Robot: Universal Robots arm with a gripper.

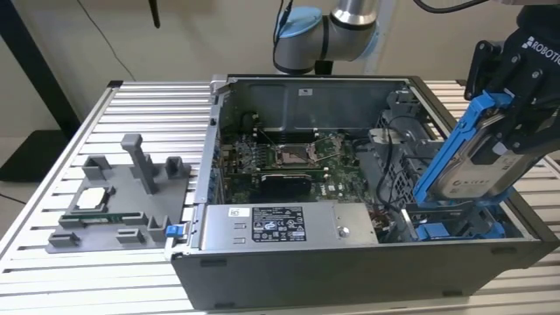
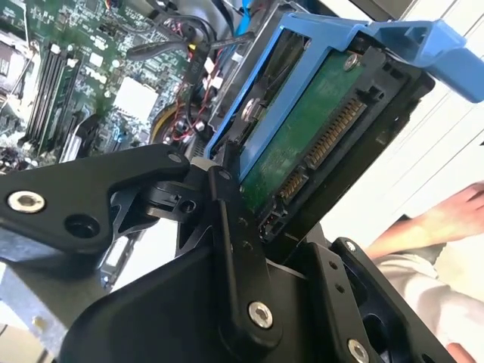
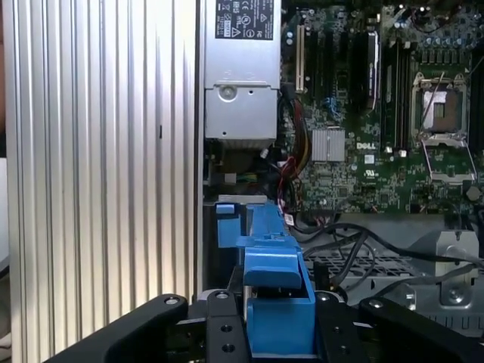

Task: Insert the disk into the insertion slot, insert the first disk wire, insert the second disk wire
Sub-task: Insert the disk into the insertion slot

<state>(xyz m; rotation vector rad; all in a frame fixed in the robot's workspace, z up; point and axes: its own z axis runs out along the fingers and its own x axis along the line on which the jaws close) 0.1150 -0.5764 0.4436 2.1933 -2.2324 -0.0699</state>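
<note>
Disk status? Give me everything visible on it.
The disk is a silver-grey drive with a white label in a bright blue plastic carrier; the second wrist view shows its green circuit board and connector strip. It stands steeply tilted, lower end inside the open computer case at the exterior view's right, clamped by the end effector, not yet seated.

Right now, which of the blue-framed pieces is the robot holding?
The disk, the big silver drive in a blue frame, tilted steeply over the computer case and clamped in the gripper. The smaller blue carrier sits low inside the case, untouched.
</note>
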